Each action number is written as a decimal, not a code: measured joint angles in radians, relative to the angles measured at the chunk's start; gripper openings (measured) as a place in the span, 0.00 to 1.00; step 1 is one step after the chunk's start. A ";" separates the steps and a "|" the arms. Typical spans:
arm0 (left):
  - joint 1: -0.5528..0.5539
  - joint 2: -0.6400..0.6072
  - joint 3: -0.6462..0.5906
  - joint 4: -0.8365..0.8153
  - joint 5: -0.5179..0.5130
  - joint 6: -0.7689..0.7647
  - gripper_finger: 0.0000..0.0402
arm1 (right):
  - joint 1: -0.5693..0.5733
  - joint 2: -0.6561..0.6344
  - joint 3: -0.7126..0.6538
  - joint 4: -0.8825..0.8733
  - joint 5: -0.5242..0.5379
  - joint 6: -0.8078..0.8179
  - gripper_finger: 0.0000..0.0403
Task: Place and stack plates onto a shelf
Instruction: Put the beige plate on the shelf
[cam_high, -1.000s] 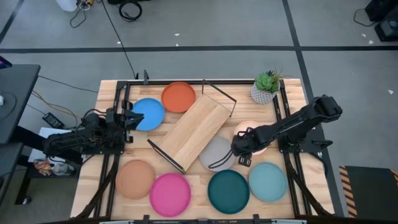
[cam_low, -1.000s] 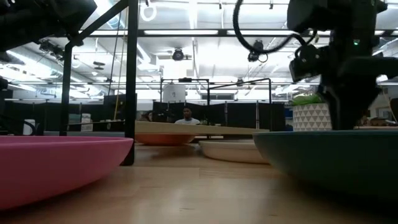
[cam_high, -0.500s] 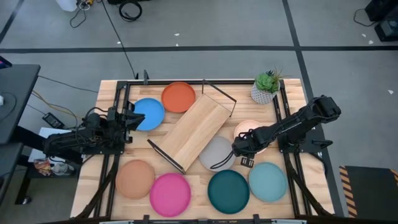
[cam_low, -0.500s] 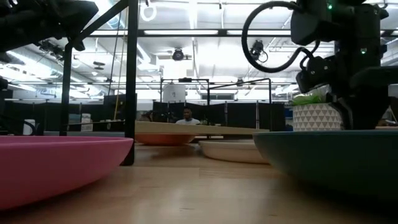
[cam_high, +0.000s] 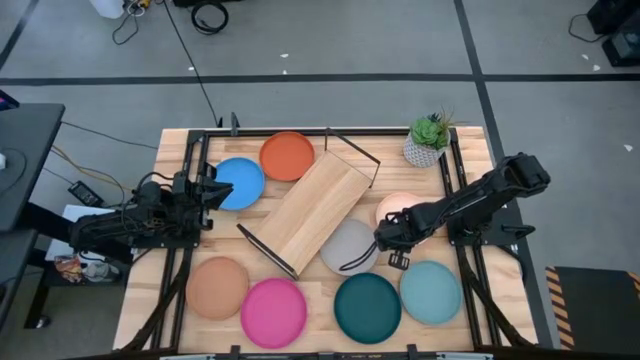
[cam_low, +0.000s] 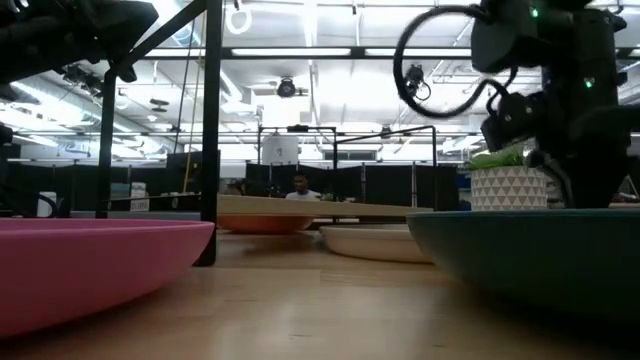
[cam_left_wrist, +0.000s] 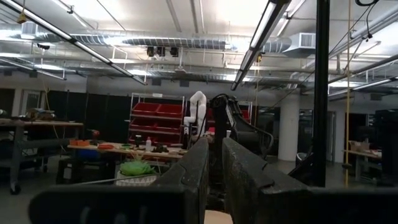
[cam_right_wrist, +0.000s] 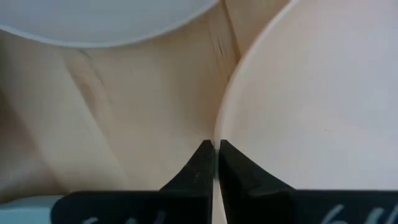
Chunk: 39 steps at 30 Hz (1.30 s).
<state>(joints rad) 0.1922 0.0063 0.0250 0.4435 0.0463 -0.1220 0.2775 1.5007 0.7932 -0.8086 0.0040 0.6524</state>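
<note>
The shelf (cam_high: 311, 214) lies diagonally across the worktop (cam_high: 178, 142) centre. Two plates (cam_high: 262, 170) sit toward the far-left corner, four along the near edge, two beside the shelf (right side).

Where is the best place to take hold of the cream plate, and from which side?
Probably at its thin raised rim on the side facing the pale grey plate. The cream plate lies flat on the table, so only the edge gives a hold, and the right gripper is already there, jaws nearly closed at that rim.

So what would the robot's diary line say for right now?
right gripper: at cream plate rim, shut | left gripper: waiting by blue plate | shelf: no plates on it
</note>
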 joint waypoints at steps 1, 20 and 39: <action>0.000 0.000 0.000 0.000 0.000 -0.003 0.14 | 0.000 0.000 0.021 -0.016 0.000 -0.003 0.04; 0.000 0.000 0.000 0.000 0.000 0.002 0.14 | -0.031 0.007 0.400 0.075 0.177 -0.550 0.03; 0.000 0.001 -0.001 -0.013 -0.001 0.003 0.14 | -0.313 0.397 0.723 -0.091 0.178 -0.891 0.05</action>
<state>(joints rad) 0.1921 0.0071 0.0242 0.4304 0.0457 -0.1193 -0.0355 1.8974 1.5158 -0.9000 0.1820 -0.2383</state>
